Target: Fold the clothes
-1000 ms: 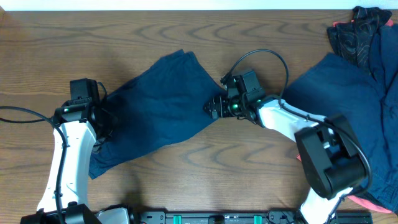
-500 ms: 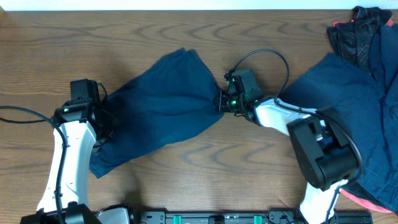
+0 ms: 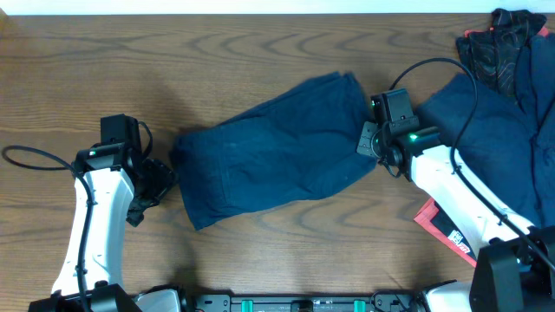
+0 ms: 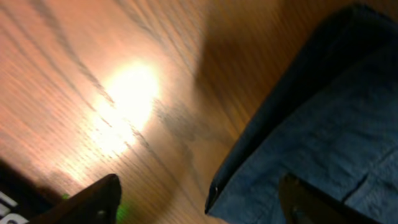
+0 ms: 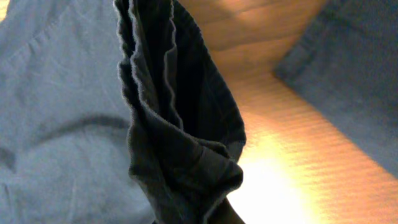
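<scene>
A pair of dark navy shorts [image 3: 277, 152] from the clothes lies spread across the middle of the table. My right gripper [image 3: 368, 141] is shut on its bunched right edge, and the right wrist view shows the gathered folds [image 5: 180, 143] rising from the jaws [image 5: 208, 214]. My left gripper [image 3: 161, 180] stands open at the shorts' left end. In the left wrist view its two dark fingertips [image 4: 93, 202] sit beside the cloth's corner [image 4: 249, 180] without pinching it, and the left gripper [image 4: 199, 208] hangs well above the wood.
More navy clothes [image 3: 494, 130] are heaped at the right side. A dark patterned garment with red trim [image 3: 494, 43] lies at the back right corner. A red and black card [image 3: 444, 230] shows under my right arm. Cables loop from both wrists.
My right gripper closed on the shorts' right edge and dragged the whole garment to the right. The left gripper opened wider, and the cloth slid off from under that arm.
</scene>
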`<state>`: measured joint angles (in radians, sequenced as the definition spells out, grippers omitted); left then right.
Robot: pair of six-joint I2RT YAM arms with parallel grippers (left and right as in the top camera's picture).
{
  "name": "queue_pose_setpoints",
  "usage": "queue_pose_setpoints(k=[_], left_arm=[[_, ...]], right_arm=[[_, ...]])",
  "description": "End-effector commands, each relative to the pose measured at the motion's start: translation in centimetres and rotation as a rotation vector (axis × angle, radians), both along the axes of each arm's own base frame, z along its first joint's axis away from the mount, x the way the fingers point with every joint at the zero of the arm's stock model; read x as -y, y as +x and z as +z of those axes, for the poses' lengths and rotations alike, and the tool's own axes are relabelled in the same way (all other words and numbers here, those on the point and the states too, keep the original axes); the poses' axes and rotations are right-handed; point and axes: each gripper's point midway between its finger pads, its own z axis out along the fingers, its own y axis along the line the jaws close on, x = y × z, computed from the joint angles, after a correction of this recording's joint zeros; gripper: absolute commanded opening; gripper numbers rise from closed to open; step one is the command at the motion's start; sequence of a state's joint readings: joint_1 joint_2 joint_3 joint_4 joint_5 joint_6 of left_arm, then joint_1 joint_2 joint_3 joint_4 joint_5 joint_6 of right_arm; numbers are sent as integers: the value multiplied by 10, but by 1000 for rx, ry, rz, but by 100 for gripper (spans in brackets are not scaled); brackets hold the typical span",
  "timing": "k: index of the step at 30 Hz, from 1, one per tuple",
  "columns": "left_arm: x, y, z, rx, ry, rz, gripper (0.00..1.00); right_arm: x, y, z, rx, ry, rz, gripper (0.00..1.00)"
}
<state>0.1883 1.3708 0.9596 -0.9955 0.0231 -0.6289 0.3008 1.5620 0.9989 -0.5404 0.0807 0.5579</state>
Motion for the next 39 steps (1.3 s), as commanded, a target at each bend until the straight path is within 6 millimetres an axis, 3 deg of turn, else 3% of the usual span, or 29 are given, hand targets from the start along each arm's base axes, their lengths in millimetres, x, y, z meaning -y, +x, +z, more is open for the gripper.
queue_pose_setpoints(k=[1,5,12,17,25,27,29,31,33,34,36,37,39], left_arm=[[8,-1,-1,0,-45,-50,86],[12,-4,-8,-26,-69,-52,90],[34,-1,-40,-67,-214,-99,93],[55,17,-57,-27,-344,-219,94],[78,30,-83,-13,-509,-275,93],[86,32,-88,-10,-563,-286,85],[88,30,-94,-26,-581,-280,70],[88,29,-97,-34,-584,-291,45],[88,29,-96,-28,-582,-313,11],[87,29,-96,-26,-580,-313,6],[84,28,-95,-34,-560,-312,6],[80,26,-94,-48,-538,-311,6],[72,18,-89,-97,-490,-309,6]], right_arm=[[11,-4,-4,-17,-70,5,1],[12,-10,-10,-53,-78,8,1],[15,-21,-14,-99,-91,5,1],[15,-21,-14,-99,-91,5,2],[15,-21,-14,-99,-91,5,2],[15,-21,-14,-99,-91,5,2],[15,-21,-14,-99,-91,5,2],[15,-21,-14,-99,-91,5,2],[15,-21,-14,-100,-91,5,3],[15,-21,-14,-100,-91,6,3],[15,-21,-14,-100,-91,5,8],[17,-20,-14,-97,-96,2,13],[26,-14,-11,-68,-136,-25,33]])
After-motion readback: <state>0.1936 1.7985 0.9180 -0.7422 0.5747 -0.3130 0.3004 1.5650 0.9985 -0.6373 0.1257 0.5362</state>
